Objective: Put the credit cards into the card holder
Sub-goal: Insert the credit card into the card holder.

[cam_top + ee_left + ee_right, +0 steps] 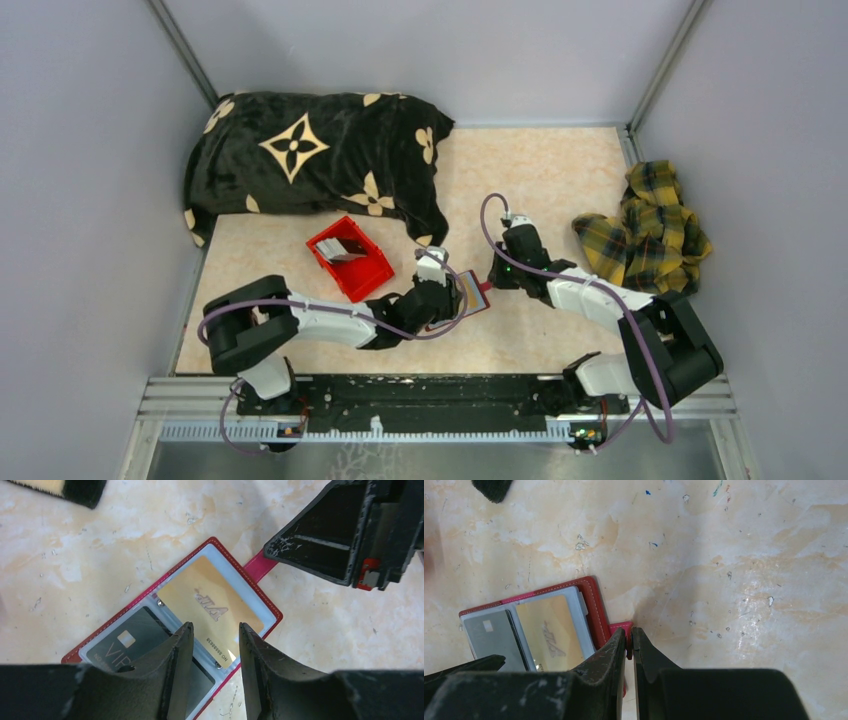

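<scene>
The card holder (pixel 215 551) lies open on the table, dark red with a pale blue-grey lining. A gold credit card (pixel 207 605) sits in one of its pockets and a dark "VIP" card (pixel 132 637) in the other. My left gripper (pixel 216 642) hovers open just above the gold card's near end, with nothing between its fingers. My right gripper (pixel 629 640) is shut on the holder's red snap tab (pixel 260 564) at the holder's (pixel 596 610) edge. From above, the holder (pixel 474 297) lies between the left gripper (pixel 445 287) and the right gripper (pixel 492 280).
A bright red plastic bin (pixel 362 275) with pale cards (pixel 345 250) in it stands left of the holder. A black pillow with tan flower shapes (pixel 310 160) fills the back left. A yellow plaid cloth (pixel 650 230) lies at the right wall.
</scene>
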Controlling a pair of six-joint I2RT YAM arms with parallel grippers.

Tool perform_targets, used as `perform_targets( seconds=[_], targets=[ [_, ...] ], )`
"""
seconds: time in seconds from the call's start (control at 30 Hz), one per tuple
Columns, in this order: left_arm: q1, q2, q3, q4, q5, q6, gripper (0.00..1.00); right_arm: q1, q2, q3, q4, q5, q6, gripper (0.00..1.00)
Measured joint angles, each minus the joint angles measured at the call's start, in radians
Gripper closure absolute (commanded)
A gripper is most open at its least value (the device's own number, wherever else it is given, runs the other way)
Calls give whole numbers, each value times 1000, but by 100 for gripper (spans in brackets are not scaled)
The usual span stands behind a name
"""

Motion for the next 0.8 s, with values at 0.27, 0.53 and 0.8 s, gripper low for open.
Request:
perform_targets(
  seconds=[0.27,0.53,0.8],
  targets=[
    [0,36,13,-74,-4,-68,54,5,0,0,3,0,0,89],
    [1,81,56,-124,-3,-118,53,5,0,0,13,0,0,89],
    [10,98,80,-142,2,-138,52,5,0,0,14,0,0,89]
  ],
)
